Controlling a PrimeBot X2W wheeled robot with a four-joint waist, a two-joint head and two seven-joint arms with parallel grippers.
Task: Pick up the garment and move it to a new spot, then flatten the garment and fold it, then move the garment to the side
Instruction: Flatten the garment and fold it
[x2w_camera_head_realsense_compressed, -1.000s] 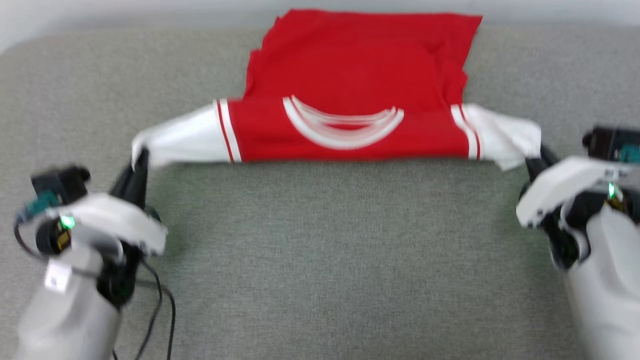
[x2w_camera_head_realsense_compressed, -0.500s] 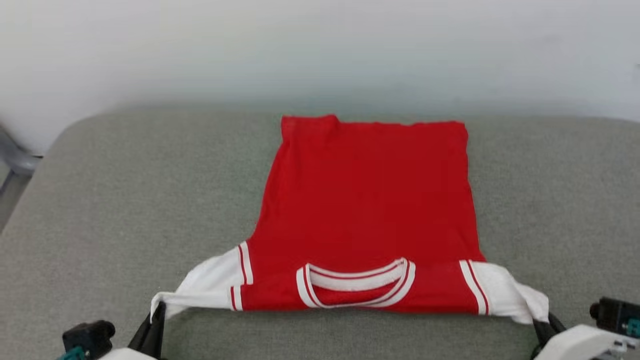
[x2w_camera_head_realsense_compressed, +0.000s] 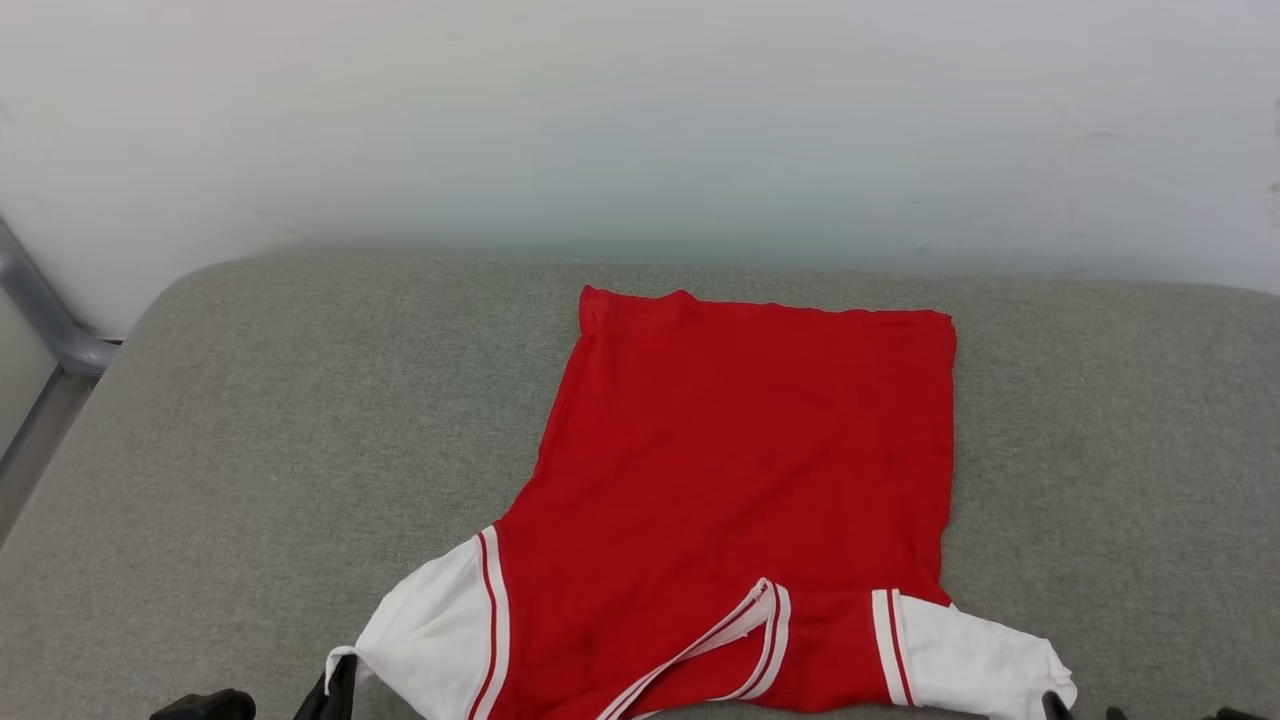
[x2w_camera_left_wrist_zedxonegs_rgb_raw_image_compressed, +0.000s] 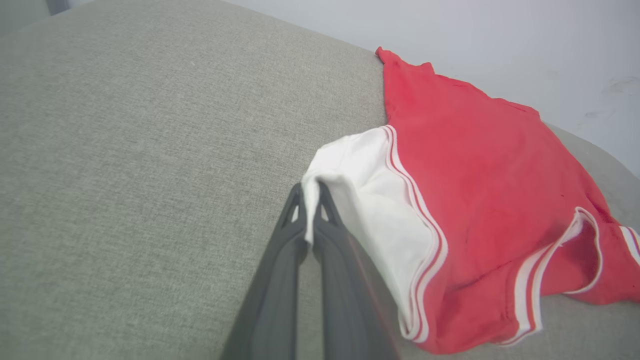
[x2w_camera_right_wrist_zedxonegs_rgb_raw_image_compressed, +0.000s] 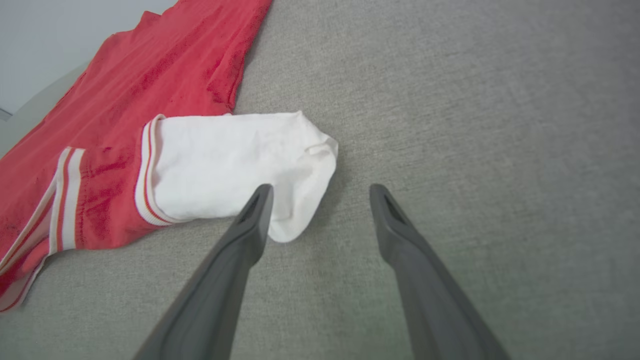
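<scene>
Garment, a bright red soft jersey shirt with white, stripe-edged sleeves, lies spread on the grey fabric-covered worktop. At the left, the left pincer is clenched on the white left sleeve at its cuff. The shirt's long axis runs away from the robot, with the collar nearest. At the right, the right pincer gapes wide and grasps nothing, with the white right sleeve just beside its left finger. No writing is readable.

Bare, lab-like room: grey upholstered surface, plain white wall, metal frame.
</scene>
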